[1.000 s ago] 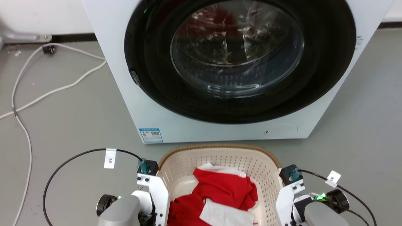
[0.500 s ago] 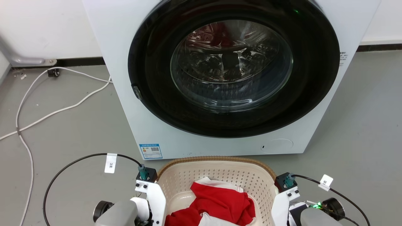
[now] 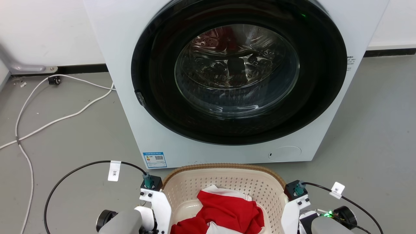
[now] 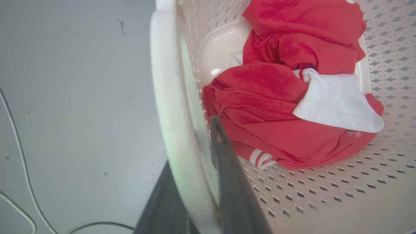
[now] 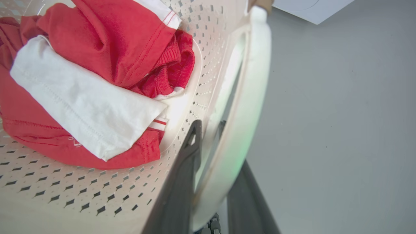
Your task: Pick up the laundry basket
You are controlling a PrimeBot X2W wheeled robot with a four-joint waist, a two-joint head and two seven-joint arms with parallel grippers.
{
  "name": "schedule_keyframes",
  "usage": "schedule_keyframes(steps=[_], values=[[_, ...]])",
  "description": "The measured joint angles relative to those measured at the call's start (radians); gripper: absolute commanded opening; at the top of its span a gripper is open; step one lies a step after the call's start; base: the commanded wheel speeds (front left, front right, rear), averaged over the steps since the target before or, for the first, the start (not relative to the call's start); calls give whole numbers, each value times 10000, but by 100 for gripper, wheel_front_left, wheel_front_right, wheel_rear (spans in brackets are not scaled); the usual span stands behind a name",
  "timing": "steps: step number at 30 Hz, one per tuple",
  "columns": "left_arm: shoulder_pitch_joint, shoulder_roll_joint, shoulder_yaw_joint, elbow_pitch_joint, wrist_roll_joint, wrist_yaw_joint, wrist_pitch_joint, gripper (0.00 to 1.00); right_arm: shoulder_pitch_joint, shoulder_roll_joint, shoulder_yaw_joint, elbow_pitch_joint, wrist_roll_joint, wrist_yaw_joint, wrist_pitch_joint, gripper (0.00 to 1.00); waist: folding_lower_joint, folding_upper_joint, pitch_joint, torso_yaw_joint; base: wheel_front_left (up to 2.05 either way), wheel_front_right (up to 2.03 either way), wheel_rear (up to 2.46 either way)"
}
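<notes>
Clamped on the left handle (image 4: 169,97) with the left gripper (image 4: 191,146): one dark finger inside the perforated wall, the other outside, white loop pinched between. Likewise on the right handle (image 5: 250,81) with the right gripper (image 5: 209,130), fingers astride the loop and closed against it. Between the two, the laundry basket (image 3: 224,167), gripped by both side loops just in front of the washer (image 3: 130,97), brown rim close to the washer's base and centred under its dark round door (image 3: 236,68). Impossible to tell whether lifted off the grey floor (image 3: 74,143) or resting on it. Inside, red and white clothes (image 3: 227,211) bunched on the bottom. Well to the left of the washer, a white cable (image 3: 65,117) trailing across the floor.
</notes>
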Motion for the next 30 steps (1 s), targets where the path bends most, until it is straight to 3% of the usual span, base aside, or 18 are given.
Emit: schedule_keyframes(steps=[30], values=[[-50, 61, -652, 125, -617, -13, -268, 0, -100, -77, 949, 65, 1028, 0, -102, 0, 0, 0, 55, -63, 0, 0, 0]])
